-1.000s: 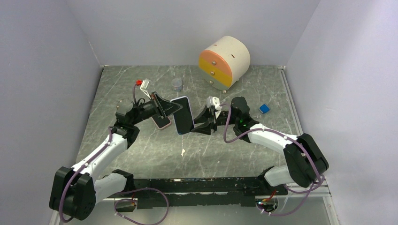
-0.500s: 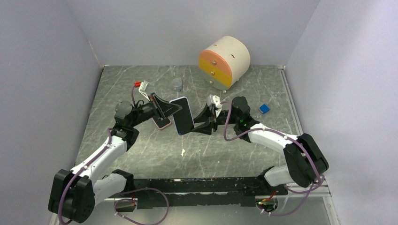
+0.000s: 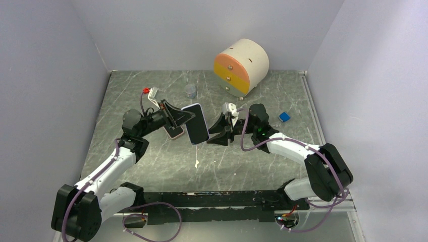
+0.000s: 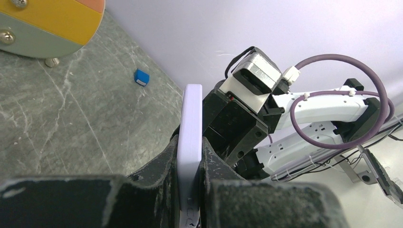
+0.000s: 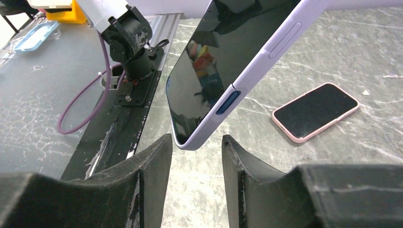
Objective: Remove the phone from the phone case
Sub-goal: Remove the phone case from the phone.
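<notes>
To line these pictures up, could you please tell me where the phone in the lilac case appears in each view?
Top external: phone in the lilac case, dead centre.
Left wrist: the phone edge-on, lower centre, clamped in the left gripper.
Right wrist: the phone upper centre, its corner above the open right gripper.
Shared landmark: the pink phone lying flat, in the top and right wrist views only.

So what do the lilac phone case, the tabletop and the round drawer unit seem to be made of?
Lilac case: probably soft silicone or TPU; matte, rounded edges, moulded button covers.
Tabletop: grey with white veins like marble, low sheen; stone or printed laminate, unclear.
Drawer unit: smooth matte body and coloured fronts, painted wood or plastic; shiny knobs look metallic.
</notes>
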